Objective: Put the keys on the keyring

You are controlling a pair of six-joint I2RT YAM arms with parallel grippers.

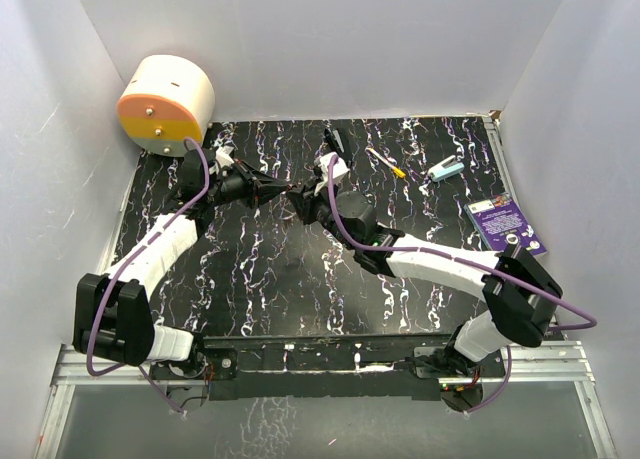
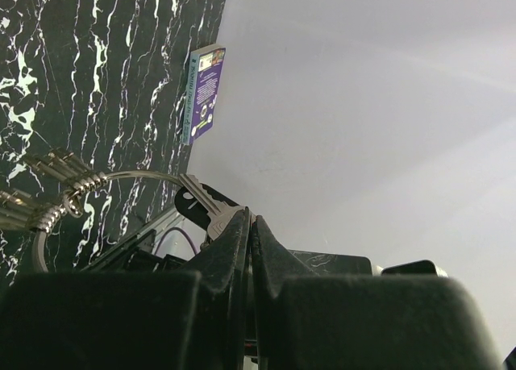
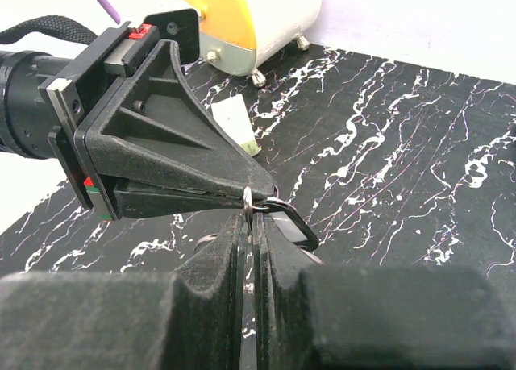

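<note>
Landmark: I reference every position to the round cream-and-orange canister [image 1: 165, 104] at the back of the marbled table [image 1: 250, 279].
Work point: the two gripper tips meet nose to nose above the table, to the right of the canister and a little nearer to me.
Left gripper [image 2: 248, 225]: fingers pressed together, clamped on the flat faces of a silvery key [image 2: 196, 199].
Reason for this hold: gripping the flats should stop the key twisting, so its free end stays presented to the wire.
Right gripper [image 3: 251, 225]: fingers together, nipping a thin silvery wire at the tip, which I read as the keyring [image 2: 129, 175], directly against the left gripper's tip.
Reason for this hold: it keeps the ring off the table and steady, so one arm braces while the other feeds.
Keyring position: in the air at the work point, arcing away from the left gripper's tip.
Other keys [image 2: 55, 164]: bunched on the far part of the arc, by the look of it already threaded.
Step in hand: my judgement is that the clamped key is being worked onto the wire. Its exposed end touches the ring, but I cannot tell whether it is through.
Risk: both grips are on very small metal parts, so a slip would drop the ring or the key.
Bystanders: a yellow-handled tool [image 1: 385, 162] and a purple booklet [image 1: 505, 224] lie far to the right of the canister, well apart from the work point.
</note>
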